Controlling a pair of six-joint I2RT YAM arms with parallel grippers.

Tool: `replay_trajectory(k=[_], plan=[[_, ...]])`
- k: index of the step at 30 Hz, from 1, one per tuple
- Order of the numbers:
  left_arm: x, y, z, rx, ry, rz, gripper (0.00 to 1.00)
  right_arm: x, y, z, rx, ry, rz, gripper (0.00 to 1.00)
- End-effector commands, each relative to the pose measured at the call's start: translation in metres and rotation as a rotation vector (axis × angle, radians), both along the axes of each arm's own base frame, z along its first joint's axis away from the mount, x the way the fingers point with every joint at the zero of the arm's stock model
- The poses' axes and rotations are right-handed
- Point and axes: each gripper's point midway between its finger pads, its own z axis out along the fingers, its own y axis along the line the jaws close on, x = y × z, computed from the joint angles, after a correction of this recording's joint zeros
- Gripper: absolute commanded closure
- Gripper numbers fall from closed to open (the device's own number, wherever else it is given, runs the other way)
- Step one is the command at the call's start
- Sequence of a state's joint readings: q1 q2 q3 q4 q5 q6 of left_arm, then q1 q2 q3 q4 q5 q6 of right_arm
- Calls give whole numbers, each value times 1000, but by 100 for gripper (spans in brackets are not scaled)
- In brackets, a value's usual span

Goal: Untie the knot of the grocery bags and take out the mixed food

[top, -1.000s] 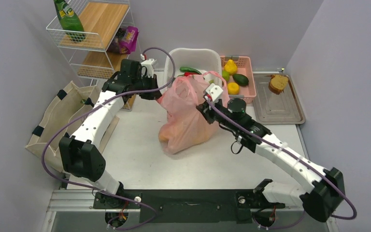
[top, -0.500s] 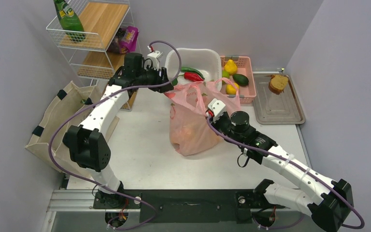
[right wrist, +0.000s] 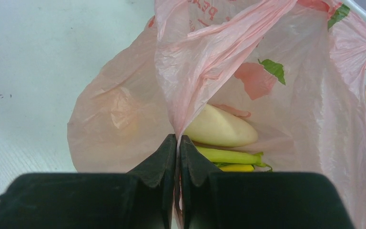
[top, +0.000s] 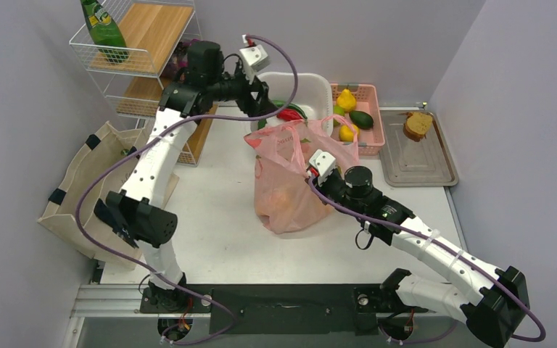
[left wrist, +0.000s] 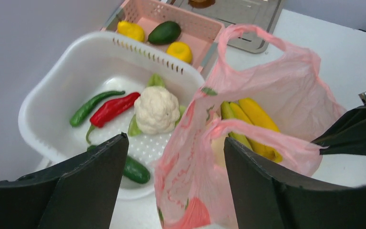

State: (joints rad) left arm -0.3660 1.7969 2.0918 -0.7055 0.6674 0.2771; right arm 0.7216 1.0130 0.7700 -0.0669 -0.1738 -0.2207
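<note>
Both handle loops (left wrist: 250, 36) of the pink bag (top: 290, 192) at mid-table hang apart, so we judge them untied. Our right gripper (right wrist: 177, 143) pinches its rim; our left gripper (left wrist: 174, 148) gapes empty near its mouth, and next should reach for the bananas (left wrist: 255, 117).
</note>
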Motion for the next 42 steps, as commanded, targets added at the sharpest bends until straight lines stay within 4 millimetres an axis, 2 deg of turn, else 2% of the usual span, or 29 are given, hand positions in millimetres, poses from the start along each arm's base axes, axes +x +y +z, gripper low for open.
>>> replay_trajectory(k=[1, 2, 6, 14, 15, 16, 17, 18, 20, 22, 23, 24, 25, 26, 27, 28, 29, 30, 31, 32, 33, 35, 37, 40, 42], plan=[[-9, -30, -36, 132, 52, -153, 28, 3, 8, 31, 58, -76, 24, 97], [-5, -40, -37, 130, 52, -175, 28, 3, 8, 31, 58, -74, 23, 97], [-17, -59, -48, 145, 97, -248, 26, 2, 7, 31, 57, -75, 16, 97], [-44, -67, -77, 149, 226, -332, 27, 2, 4, 25, 43, -82, 14, 97], [-49, -67, -77, 143, 244, -345, 31, 2, 4, 25, 41, -82, 13, 97], [-52, -67, -76, 139, 252, -353, 45, 2, 3, 25, 42, -82, 11, 97], [-58, -67, -73, 130, 268, -371, 53, 3, 3, 24, 40, -80, 9, 97], [-66, -66, -68, 115, 282, -394, 72, 3, 3, 23, 38, -79, 7, 97], [-77, -62, -54, 88, 273, -430, 93, 3, 2, 22, 35, -78, 1, 97], [-87, -55, -37, 61, 254, -435, 100, 4, 0, 22, 34, -79, -8, 98], [-96, -47, -32, 56, 258, -428, 100, 4, 0, 22, 38, -77, -15, 98], [-96, -45, -25, 51, 215, -418, 100, 6, -1, 23, 40, -77, -25, 98], [-108, -34, -22, 52, 197, -408, 100, 7, -2, 23, 48, -70, -36, 100], [-106, -31, -17, 44, 132, -397, 100, 8, -3, 23, 52, -66, -48, 100], [-119, -18, -17, 42, 107, -380, 100, 10, -5, 23, 68, -51, -65, 100], [-115, -16, -12, 30, 25, -363, 100, 13, -6, 23, 76, -41, -80, 100], [-132, -3, -20, 44, -9, -360, 100, 16, -9, 25, 96, -25, -104, 100], [-134, 2, -23, 67, -69, -353, 100, 18, -10, 23, 103, -10, -118, 100], [-152, 10, -36, 116, -141, -393, 100, 22, -13, 23, 126, 13, -142, 100], [-158, 17, -50, 193, -208, -424, 100, 23, -14, 20, 144, 39, -156, 100], [-173, 21, -69, 237, -207, -463, 100, 26, -17, 21, 156, 50, -169, 100], [-191, 32, -105, 334, -189, -534, 100, 30, -20, 22, 183, 69, -192, 100], [-198, 41, -137, 401, -153, -565, 100, 31, -21, 26, 201, 72, -193, 100], [-193, 54, -176, 521, -174, -578, 100, 26, -20, 35, 216, 56, -164, 100], [-193, 66, -214, 616, -163, -578, 100, 19, -17, 36, 205, 48, -125, 100]])
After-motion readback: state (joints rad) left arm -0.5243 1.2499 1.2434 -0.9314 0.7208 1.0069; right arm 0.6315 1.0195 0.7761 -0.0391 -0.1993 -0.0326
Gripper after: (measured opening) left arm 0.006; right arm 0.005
